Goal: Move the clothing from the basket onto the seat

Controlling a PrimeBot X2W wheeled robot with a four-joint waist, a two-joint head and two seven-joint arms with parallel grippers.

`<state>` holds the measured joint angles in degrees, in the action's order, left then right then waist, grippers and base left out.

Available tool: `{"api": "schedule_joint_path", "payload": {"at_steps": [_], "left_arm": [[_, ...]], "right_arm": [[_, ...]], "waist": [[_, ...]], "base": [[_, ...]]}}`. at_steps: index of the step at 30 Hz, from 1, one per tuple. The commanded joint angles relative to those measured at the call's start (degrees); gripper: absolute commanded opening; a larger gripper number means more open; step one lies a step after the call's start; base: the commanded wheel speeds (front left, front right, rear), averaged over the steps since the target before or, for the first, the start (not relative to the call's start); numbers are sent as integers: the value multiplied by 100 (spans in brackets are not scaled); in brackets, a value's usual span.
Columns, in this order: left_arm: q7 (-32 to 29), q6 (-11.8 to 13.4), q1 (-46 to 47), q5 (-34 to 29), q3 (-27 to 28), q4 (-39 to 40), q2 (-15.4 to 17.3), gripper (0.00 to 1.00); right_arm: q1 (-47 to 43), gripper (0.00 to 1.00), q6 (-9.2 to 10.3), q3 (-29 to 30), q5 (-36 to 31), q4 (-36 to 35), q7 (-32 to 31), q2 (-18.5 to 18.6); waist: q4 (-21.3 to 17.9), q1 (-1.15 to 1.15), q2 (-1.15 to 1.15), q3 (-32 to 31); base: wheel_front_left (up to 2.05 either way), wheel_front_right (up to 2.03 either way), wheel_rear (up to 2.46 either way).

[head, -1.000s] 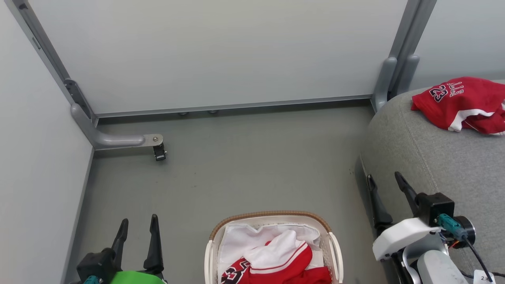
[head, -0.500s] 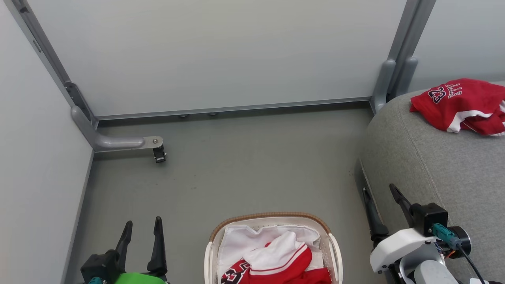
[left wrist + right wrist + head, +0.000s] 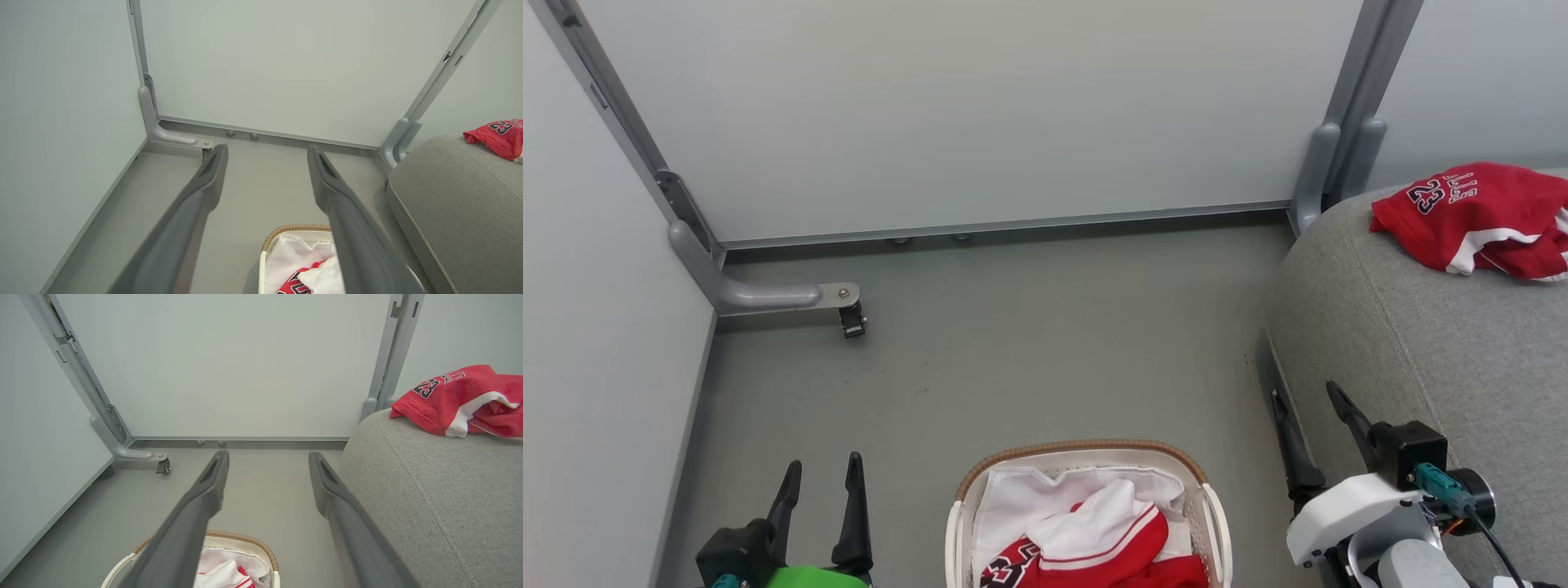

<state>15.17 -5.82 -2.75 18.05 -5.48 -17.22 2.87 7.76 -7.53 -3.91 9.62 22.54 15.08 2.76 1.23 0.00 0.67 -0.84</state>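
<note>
Basket (image 3: 1086, 447) on floor (image 3: 1013, 351), bottom centre of head view, cut by the lower edge. Inside, on a white liner (image 3: 1021, 490), red-and-white clothing (image 3: 1119, 535) in a heap, black-and-white lettering at its lower left. Seat (image 3: 1421, 327) to the right of basket, near but apart. On seat's far part, one crumpled red jersey (image 3: 1470, 212), number 23 facing up, white panel along its near edge. Left gripper (image 3: 823, 464) low, left of basket, above floor, fingers apart, nothing between them. Right gripper (image 3: 1303, 392) between basket and seat, just beside seat's side; touching or not, cannot tell. Fingers likewise spread and empty. Both pointing toward the far wall. Caster (image 3: 852, 318) on floor at far left, well apart from basket.
</note>
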Motion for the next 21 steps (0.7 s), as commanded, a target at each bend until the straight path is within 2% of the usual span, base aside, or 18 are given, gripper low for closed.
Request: {"api": "schedule_joint_path", "payload": {"at_steps": [1, 6, 12, 17, 21], "left_arm": [[-3, -9, 61, -2, 3, -19, 4, 100], [-3, -35, 133, -93, -147, -83, 3, 100], [-3, -106, 439, -295, -645, -342, 5, 100], [-2, -151, 1087, -435, -1147, -783, 7, 100], [-3, -169, 1779, -581, -1780, -1422, 8, 100]], "right_arm": [[19, 100, 8, 0, 20, -13, 13, 24], [42, 100, 8, 49, -27, -91, 13, 24], [148, 100, 8, 201, -162, -228, 13, 24], [406, 100, 8, 400, -353, -416, 13, 23], [698, 100, 8, 529, -449, -571, 13, 23]], "waist": [[1, 0, -67, 7], [0, 0, -67, 52], [-19, 0, -67, 266], [-88, 0, -67, 833], [-201, 0, -67, 1431]], "base": [[0, 0, 0], [0, 0, 0], [0, 0, 0], [0, 0, 0], [0, 0, 0]]}}
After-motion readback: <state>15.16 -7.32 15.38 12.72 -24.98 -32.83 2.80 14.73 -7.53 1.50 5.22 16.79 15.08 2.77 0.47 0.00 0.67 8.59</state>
